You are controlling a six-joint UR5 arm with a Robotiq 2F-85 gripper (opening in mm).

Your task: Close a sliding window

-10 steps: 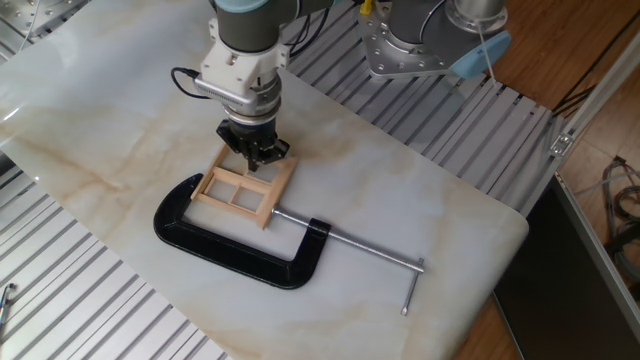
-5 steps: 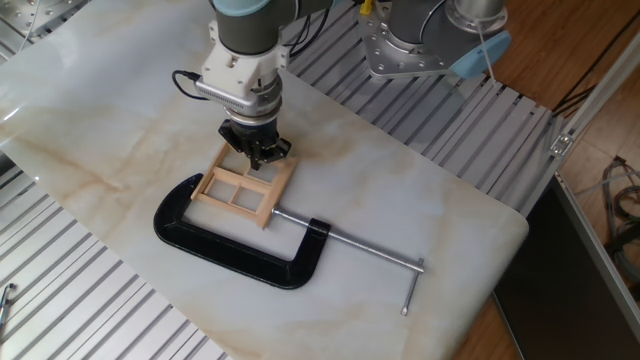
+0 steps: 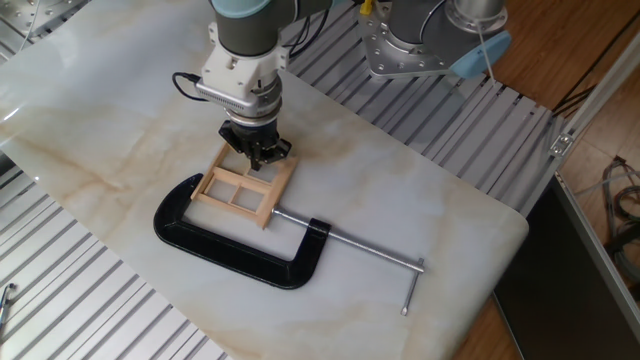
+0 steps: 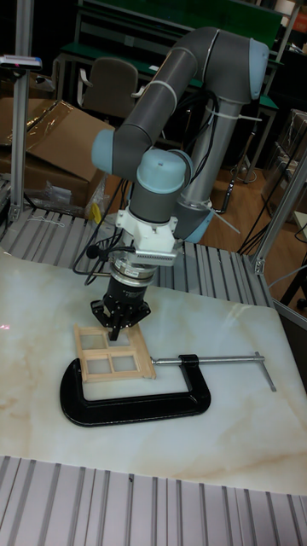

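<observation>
- C-clamp (image 3: 235,245) pins the sliding window (image 3: 243,187) flat on the marble table (image 3: 420,200).
- Gripper (image 3: 258,154), fingers together, rests on the frame's far edge.
- Barely any movement since a second ago; probably stalled or nearly closed.

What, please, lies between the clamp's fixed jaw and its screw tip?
The wooden window sits between them, inside the black clamp, with the gripper at its far edge; the fixed view shows it.

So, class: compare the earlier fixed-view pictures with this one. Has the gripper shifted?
No. The gripper sits at the same spot over the sliding window's far edge, no nearer the black C-clamp than before.
</observation>
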